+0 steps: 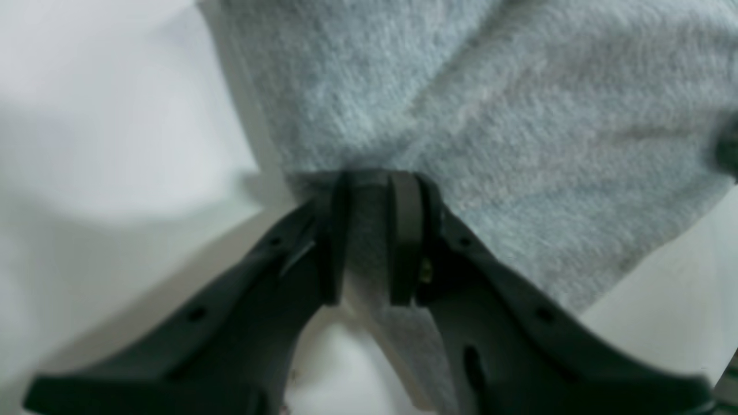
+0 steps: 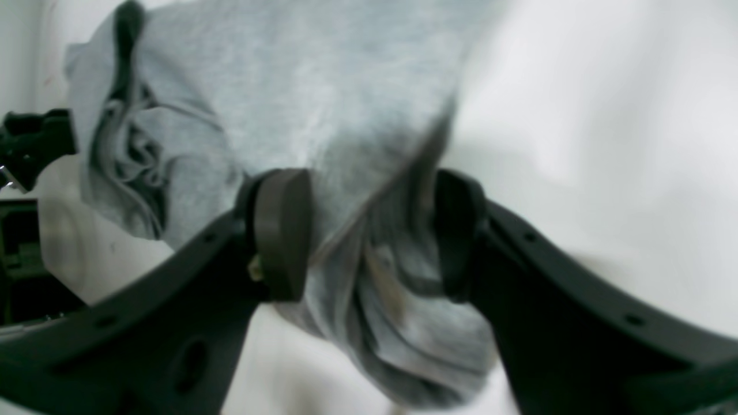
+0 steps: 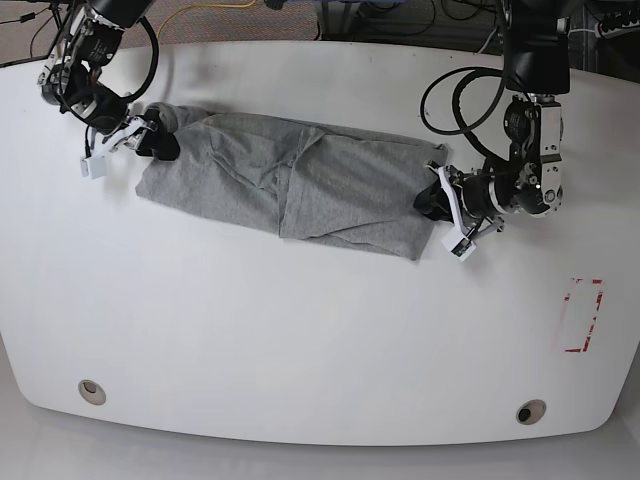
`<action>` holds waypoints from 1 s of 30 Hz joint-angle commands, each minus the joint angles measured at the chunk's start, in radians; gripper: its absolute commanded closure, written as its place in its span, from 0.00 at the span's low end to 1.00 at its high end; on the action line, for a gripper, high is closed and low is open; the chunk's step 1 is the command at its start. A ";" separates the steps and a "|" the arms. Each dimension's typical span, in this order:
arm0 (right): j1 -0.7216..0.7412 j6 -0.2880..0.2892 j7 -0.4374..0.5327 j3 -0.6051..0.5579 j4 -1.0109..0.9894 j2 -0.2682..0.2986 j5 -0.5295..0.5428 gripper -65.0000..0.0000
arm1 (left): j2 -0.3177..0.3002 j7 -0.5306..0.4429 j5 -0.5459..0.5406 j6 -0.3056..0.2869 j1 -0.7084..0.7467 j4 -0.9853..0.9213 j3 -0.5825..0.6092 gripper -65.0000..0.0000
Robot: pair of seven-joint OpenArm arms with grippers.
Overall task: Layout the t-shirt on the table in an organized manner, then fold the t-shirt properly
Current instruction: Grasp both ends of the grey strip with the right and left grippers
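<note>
The grey t-shirt (image 3: 300,185) lies as a long, creased band across the far half of the white table (image 3: 300,330), between my two grippers. My left gripper (image 3: 432,205) is at its right end. In the left wrist view the gripper (image 1: 372,230) is shut on a thin fold of the shirt (image 1: 519,115). My right gripper (image 3: 158,142) is at the shirt's far left end. In the right wrist view the gripper (image 2: 369,230) is part open, with a thick bunch of the shirt (image 2: 288,86) between its pads. The collar lettering does not show.
A red tape rectangle (image 3: 582,315) is on the table at the right. Two round grommets (image 3: 91,391) (image 3: 530,411) sit near the front edge. Cables lie beyond the table's back edge (image 3: 330,20).
</note>
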 commanded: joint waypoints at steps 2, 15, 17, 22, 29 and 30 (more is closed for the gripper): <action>0.003 0.001 0.019 -0.019 0.010 -0.023 -0.029 0.50 | -0.021 0.077 0.067 0.017 0.004 0.019 -0.002 0.84; 0.041 0.001 0.024 -0.089 0.008 -0.059 -0.054 0.51 | -0.021 0.077 0.067 0.017 0.028 0.023 -0.002 0.84; 0.046 0.001 0.024 -0.088 0.008 -0.053 -0.054 0.53 | -0.021 0.077 0.067 0.017 0.028 0.023 -0.002 0.84; 0.067 0.001 0.026 -0.088 0.008 -0.026 -0.054 0.86 | -0.021 0.077 0.067 0.017 0.028 0.023 -0.002 0.84; 0.069 0.001 0.082 -0.095 0.008 0.013 -0.054 1.00 | -0.021 0.077 0.067 0.017 0.028 0.023 -0.002 0.84; 0.069 0.001 0.087 -0.095 0.010 0.019 -0.054 1.00 | -0.021 0.077 0.067 0.017 0.028 0.023 0.000 0.84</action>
